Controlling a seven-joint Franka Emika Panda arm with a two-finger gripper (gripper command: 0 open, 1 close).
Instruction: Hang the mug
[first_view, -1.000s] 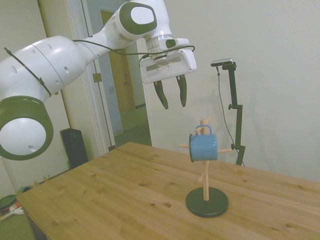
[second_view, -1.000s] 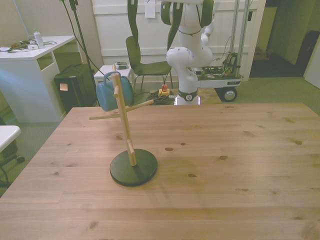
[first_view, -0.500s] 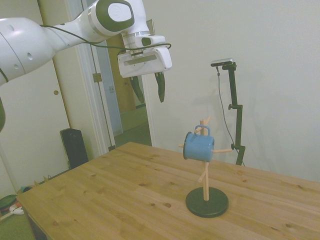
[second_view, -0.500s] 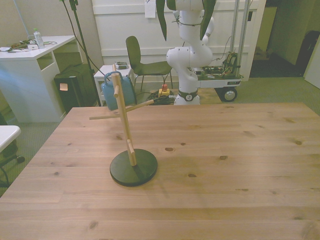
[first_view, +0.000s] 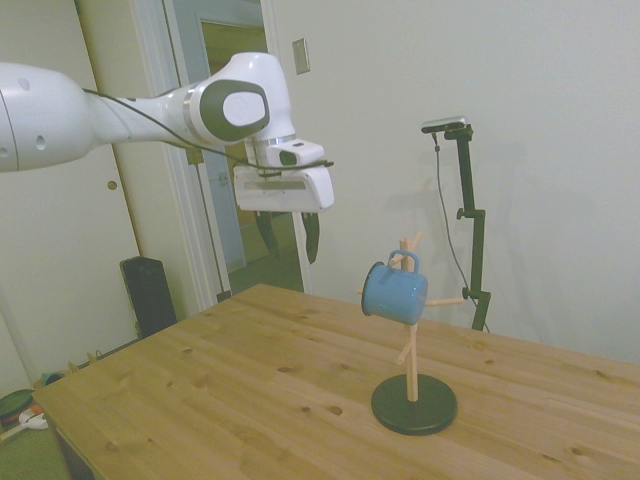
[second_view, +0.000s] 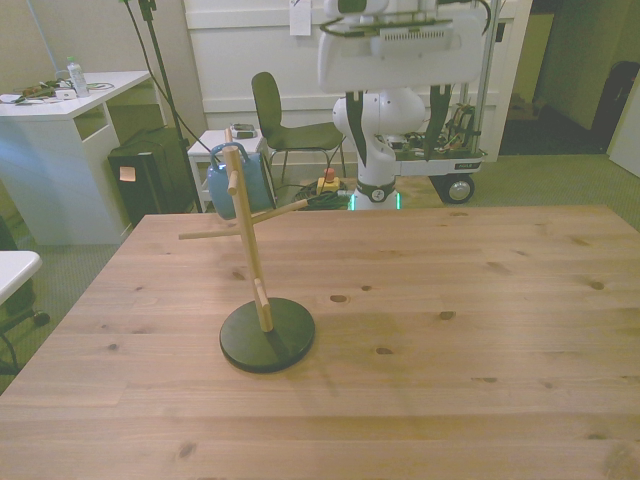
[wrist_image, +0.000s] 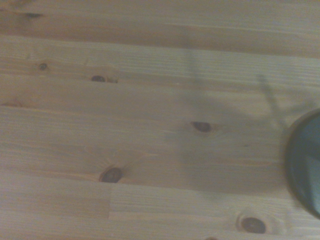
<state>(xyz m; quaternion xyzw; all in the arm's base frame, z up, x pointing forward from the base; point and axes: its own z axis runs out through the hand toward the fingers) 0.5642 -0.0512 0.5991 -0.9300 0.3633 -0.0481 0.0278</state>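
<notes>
Small blue enamel mug (tilted, on its side), handle over an upper peg of the wooden rack

The knotty pine counter is the landmark. Beyond its far edge stands a dark chair against a white panelled wall. Off the front view's left of the counter sits a white desk, with greenish carpet beyond.

Mug on wooden rack
</notes>
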